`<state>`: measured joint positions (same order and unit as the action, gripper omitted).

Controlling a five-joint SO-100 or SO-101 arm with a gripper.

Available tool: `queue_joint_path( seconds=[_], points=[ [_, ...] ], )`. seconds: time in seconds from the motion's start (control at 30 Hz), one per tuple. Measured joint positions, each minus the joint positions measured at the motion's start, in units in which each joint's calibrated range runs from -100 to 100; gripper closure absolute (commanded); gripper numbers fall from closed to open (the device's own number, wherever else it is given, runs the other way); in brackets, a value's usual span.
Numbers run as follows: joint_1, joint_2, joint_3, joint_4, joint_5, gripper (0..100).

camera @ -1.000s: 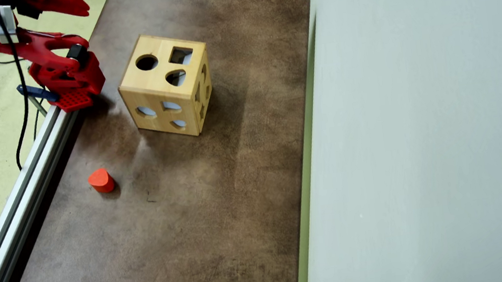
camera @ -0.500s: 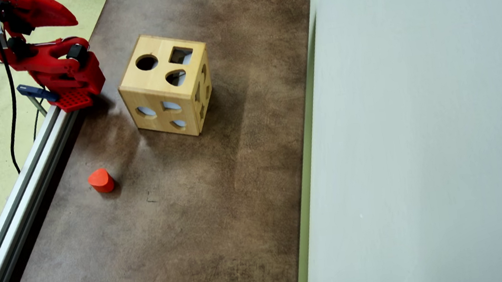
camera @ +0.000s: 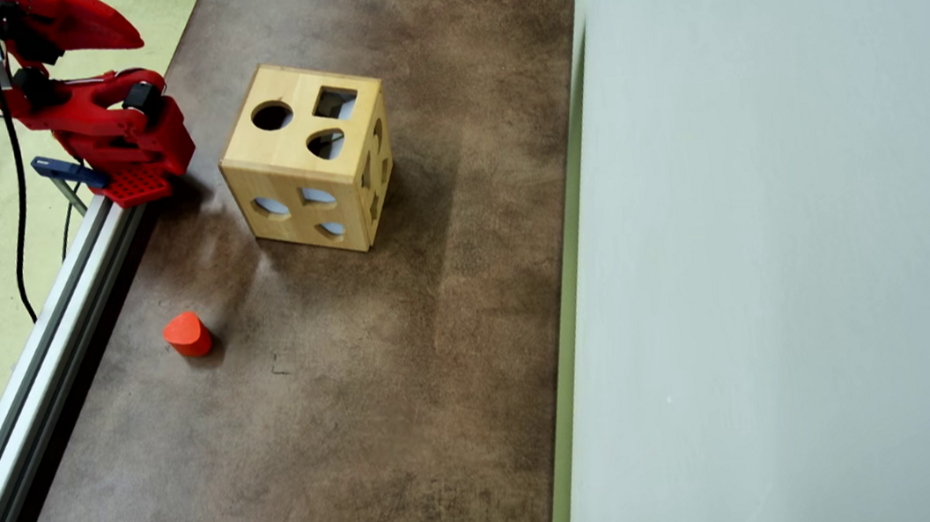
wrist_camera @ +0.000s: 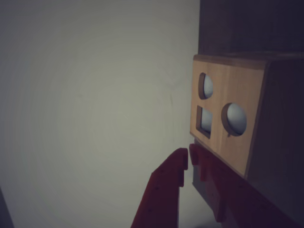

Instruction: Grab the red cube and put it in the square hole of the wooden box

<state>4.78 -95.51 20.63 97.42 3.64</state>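
Note:
The wooden box [camera: 303, 170] stands on the brown table toward the far end, in the overhead view. Its top face shows a round cutout, the square hole [camera: 335, 102] and a teardrop cutout. The wrist view sees the wooden box [wrist_camera: 237, 137] at the right with the square hole [wrist_camera: 205, 121] dark-edged between two rounded cutouts. My red gripper [wrist_camera: 189, 159] is shut with nothing between its fingers, its tips just below the box's near corner in that view. From above, the gripper [camera: 133, 41] sits folded back at the top left, away from the box. The red cube is out of view.
An orange-red teardrop-shaped block [camera: 186, 334] lies on the table [camera: 360, 416] near its left side. An aluminium rail [camera: 28, 385] runs along the left edge, with the arm's base [camera: 138, 164] clamped there. A pale grey wall [camera: 784, 257] bounds the right side.
Over the last second the arm's upper part and gripper swung a little to the left in the overhead view. Box and teardrop block have not moved.

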Motion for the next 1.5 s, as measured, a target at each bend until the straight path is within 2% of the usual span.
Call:
queue_joint_path(
  seconds=[1.5],
  points=[
    [0.9, 0.0, 0.0, 0.0, 0.0, 98]
  ],
)
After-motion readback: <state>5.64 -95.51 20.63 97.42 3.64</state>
